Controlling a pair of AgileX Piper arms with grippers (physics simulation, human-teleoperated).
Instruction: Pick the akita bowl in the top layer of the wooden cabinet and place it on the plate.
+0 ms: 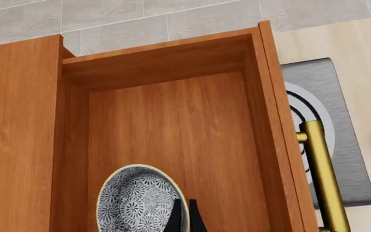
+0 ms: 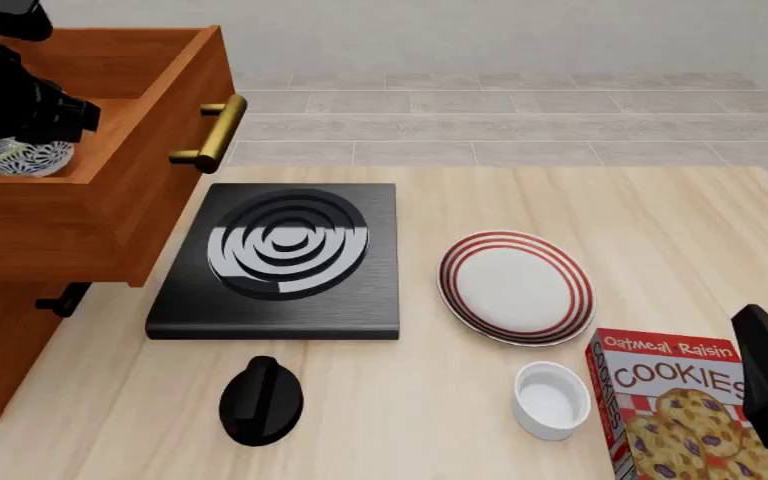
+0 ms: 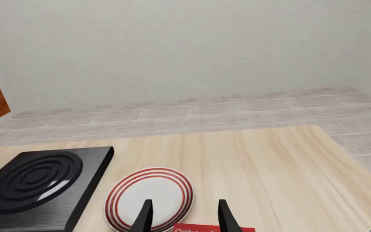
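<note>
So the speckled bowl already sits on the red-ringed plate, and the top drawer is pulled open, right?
Not quite. The front view shows the plate bare; the akita bowl is in the open top drawer, by the left gripper.

Speckled dark-and-white akita bowl (image 1: pixel 140 200); white, red-ringed plate (image 2: pixel 516 287).

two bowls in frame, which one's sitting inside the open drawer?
The akita bowl, dark-and-white speckled, sits inside the open top layer under the left gripper. The plain white small bowl stands out on the table beside the cookie box.
</note>
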